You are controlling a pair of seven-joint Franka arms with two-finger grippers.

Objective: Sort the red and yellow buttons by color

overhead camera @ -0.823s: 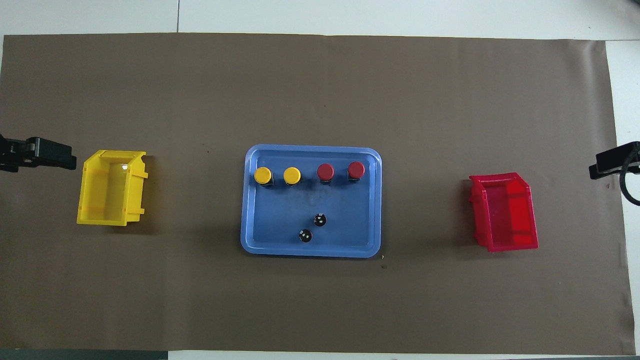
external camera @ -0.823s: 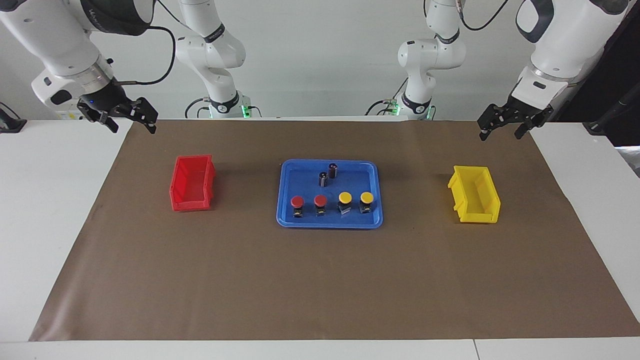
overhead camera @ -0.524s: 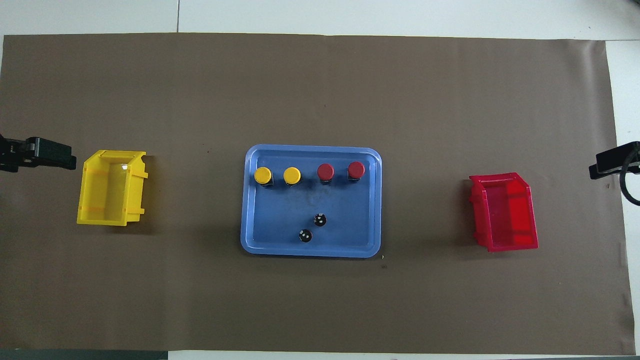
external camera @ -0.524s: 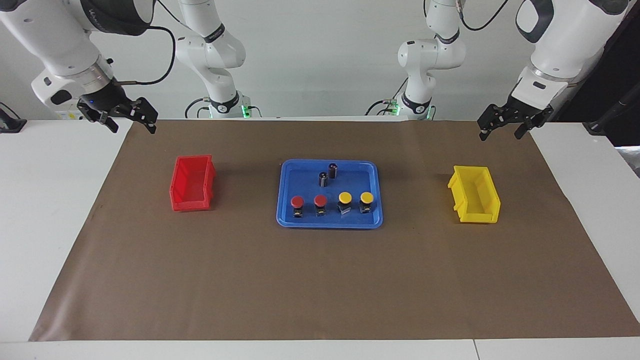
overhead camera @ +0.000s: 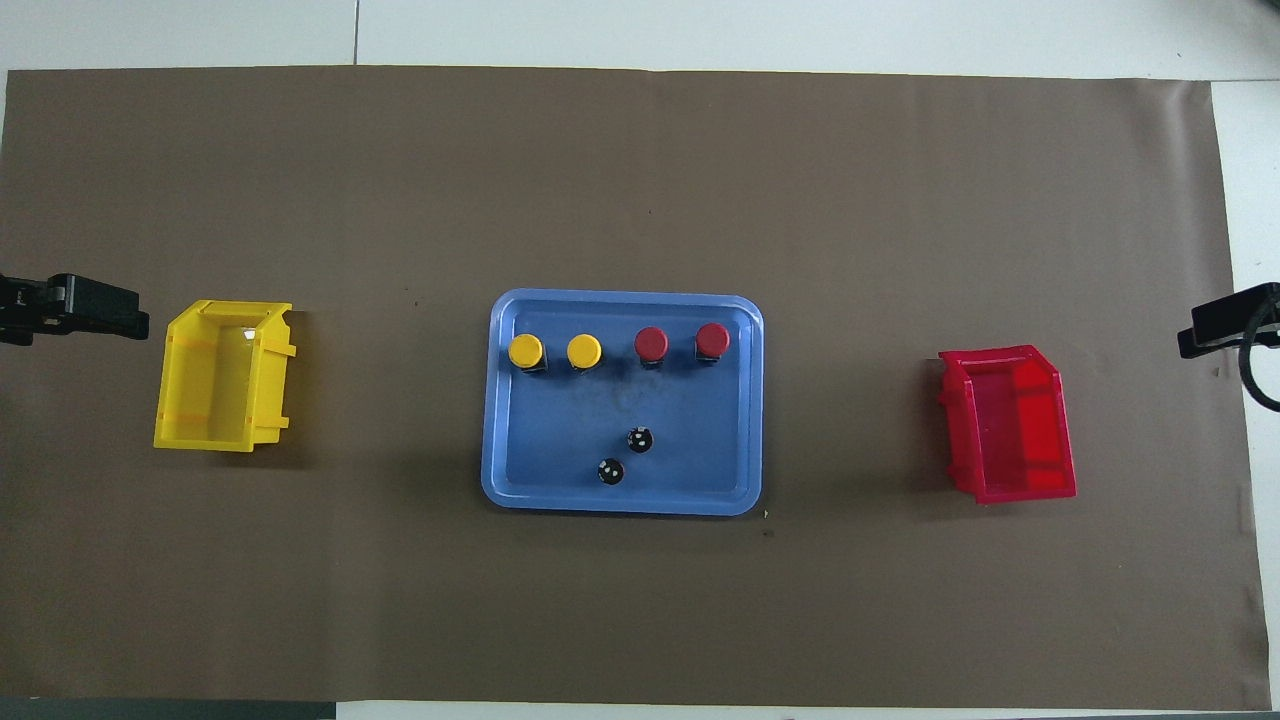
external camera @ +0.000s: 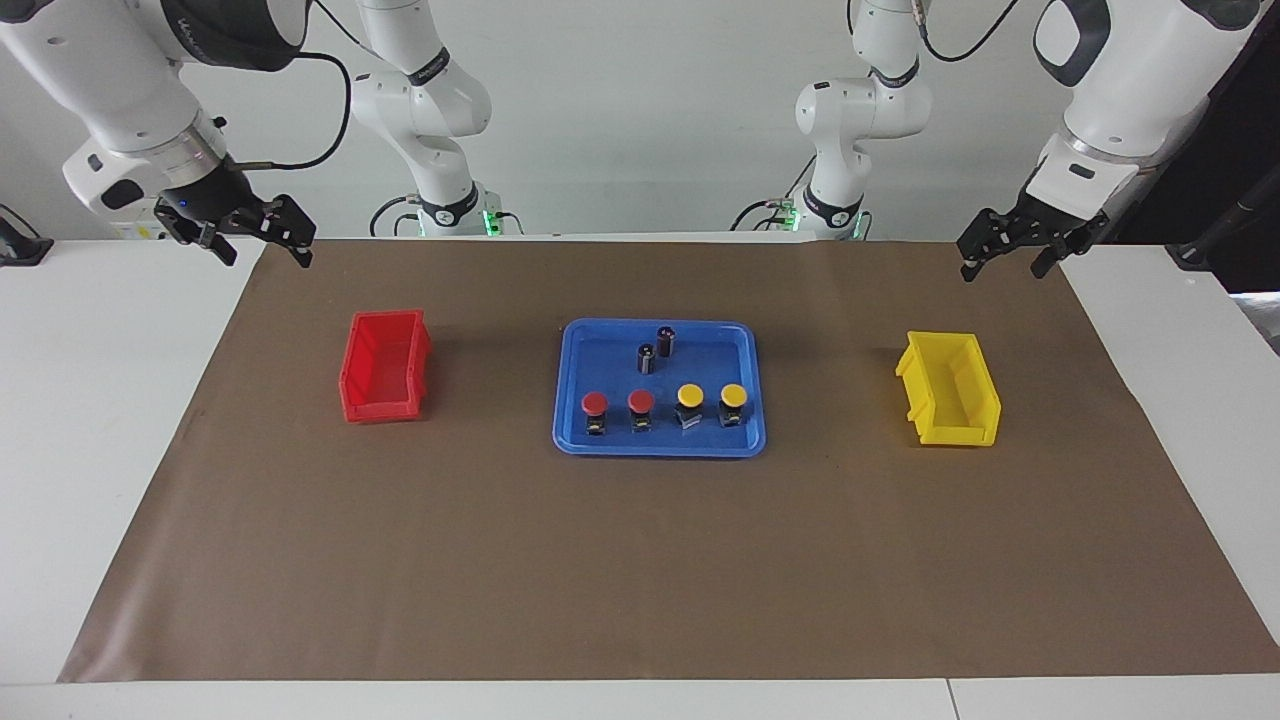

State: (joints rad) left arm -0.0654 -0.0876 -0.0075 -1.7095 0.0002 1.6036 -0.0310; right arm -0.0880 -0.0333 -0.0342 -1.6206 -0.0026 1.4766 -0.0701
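The shallow blue plastic tray (external camera: 570, 400) sits at the centre of both frames on the brown paper table cover (external camera: 640, 560). The four task items stand in one row inside it, along its lower edge in the facing view and its upper edge in the overhead view: two red-capped push buttons on black block bodies (external camera: 595, 403) (external camera: 641, 402), then two yellow-capped push buttons on black block bodies (external camera: 690, 396) (external camera: 734, 396). All four stand upright, apart from one another. Two small dark cylinders with white-dotted black tops (external camera: 647, 357) (external camera: 666, 341) stand in the tray's other half, close together.

The open red plastic bin (external camera: 385, 366) lies at centre left of the facing view; the open yellow plastic bin (external camera: 948, 402) lies at centre right. Nothing is visible inside either.

The right gripper (external camera: 268, 245) hangs at the upper left of the facing view, over the table cover's edge, fingers apart and holding nothing. The left gripper (external camera: 1000, 262) hangs at the upper right, fingers likewise apart and holding nothing. In the overhead view only dark tips enter at each side edge, so finger spacing there is hard to read.

Against the earlier frames, tray, buttons, cylinders and bins are unchanged in position. The left gripper has shifted very slightly; the right gripper shows no clear change.
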